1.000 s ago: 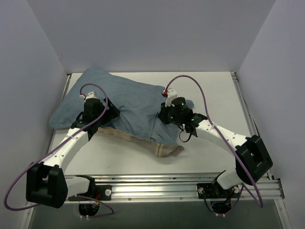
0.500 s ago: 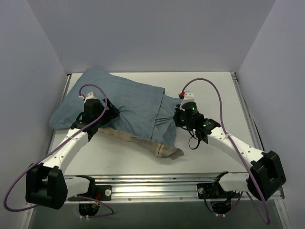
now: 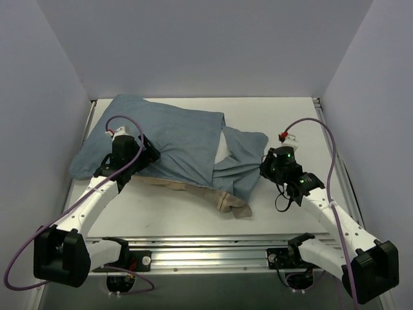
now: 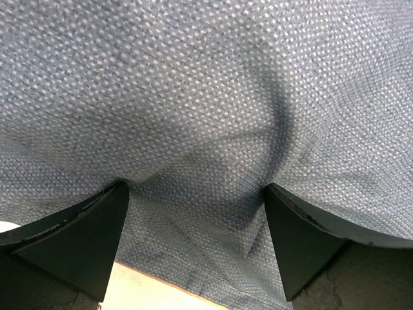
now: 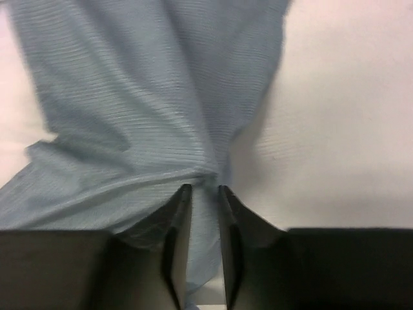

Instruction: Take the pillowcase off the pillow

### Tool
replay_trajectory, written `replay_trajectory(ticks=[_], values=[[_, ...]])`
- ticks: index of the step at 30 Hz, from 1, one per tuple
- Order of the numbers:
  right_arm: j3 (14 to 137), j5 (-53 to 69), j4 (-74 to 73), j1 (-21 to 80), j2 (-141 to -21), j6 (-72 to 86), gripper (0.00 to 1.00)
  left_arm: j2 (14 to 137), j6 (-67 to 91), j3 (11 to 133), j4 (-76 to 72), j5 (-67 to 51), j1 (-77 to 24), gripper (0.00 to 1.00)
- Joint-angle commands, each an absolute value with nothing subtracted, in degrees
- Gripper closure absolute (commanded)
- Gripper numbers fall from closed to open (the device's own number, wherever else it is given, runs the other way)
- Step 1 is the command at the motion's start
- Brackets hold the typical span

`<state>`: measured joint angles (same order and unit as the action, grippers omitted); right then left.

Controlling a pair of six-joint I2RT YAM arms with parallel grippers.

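Note:
The blue pillowcase (image 3: pixel 174 139) lies across the left and middle of the table, still covering most of the pillow. A sliver of white pillow (image 3: pixel 223 148) shows at the case's opening. Beige lining (image 3: pixel 227 200) shows along the near edge. My left gripper (image 3: pixel 143 157) is open, with its jaws wide apart, and presses down on the covered pillow; its wrist view (image 4: pixel 197 194) shows mostly blue weave (image 4: pixel 206 97). My right gripper (image 3: pixel 264 165) is shut on a pinch of the case's loose end (image 3: pixel 242 161), stretched to the right. In its wrist view the gripper (image 5: pixel 203 190) has blue fabric (image 5: pixel 148 97) bunched between the fingers.
White walls close in the table on the left, back and right. A metal rail (image 3: pixel 213 248) runs along the near edge by the arm bases. Bare white tabletop (image 3: pixel 297 129) lies to the right of the case.
My right gripper has moved right and toward the near edge, dragging the case's loose end with it; the opening has spread and a strip of white pillow shows. The left arm has stayed put.

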<state>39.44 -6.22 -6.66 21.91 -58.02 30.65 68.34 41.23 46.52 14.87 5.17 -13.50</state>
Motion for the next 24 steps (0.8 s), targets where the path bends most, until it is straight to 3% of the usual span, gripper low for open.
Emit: replay_trajectory(ticks=[1,2,5,11,16,22,24], values=[[43.1,2.5,-1.8,24.1,-57.6,28.0,0.78,67.1,39.4,46.1,16.3,5.5,-12.8,0.06],[44.0,3.2,-0.5,26.9,-58.6,27.5,0.67,67.3,39.3,46.1,16.2,5.0,-12.9,0.06],[49.6,1.9,1.6,32.6,-64.2,24.2,0.52,67.6,39.1,46.1,16.3,3.9,-12.9,0.06],[55.9,0.2,5.7,33.5,-74.3,23.6,0.43,67.0,39.3,46.1,16.5,4.0,-13.0,0.06],[54.5,-3.2,8.8,33.3,-80.9,24.3,0.46,66.9,39.7,46.0,16.7,4.3,-13.0,0.06],[43.4,-9.8,6.2,26.7,-80.6,31.2,0.71,67.1,41.1,45.0,15.7,4.8,-12.8,0.06],[37.5,-10.2,4.5,23.5,-78.1,33.6,0.72,67.1,41.3,44.7,15.4,5.3,-12.8,0.06]])
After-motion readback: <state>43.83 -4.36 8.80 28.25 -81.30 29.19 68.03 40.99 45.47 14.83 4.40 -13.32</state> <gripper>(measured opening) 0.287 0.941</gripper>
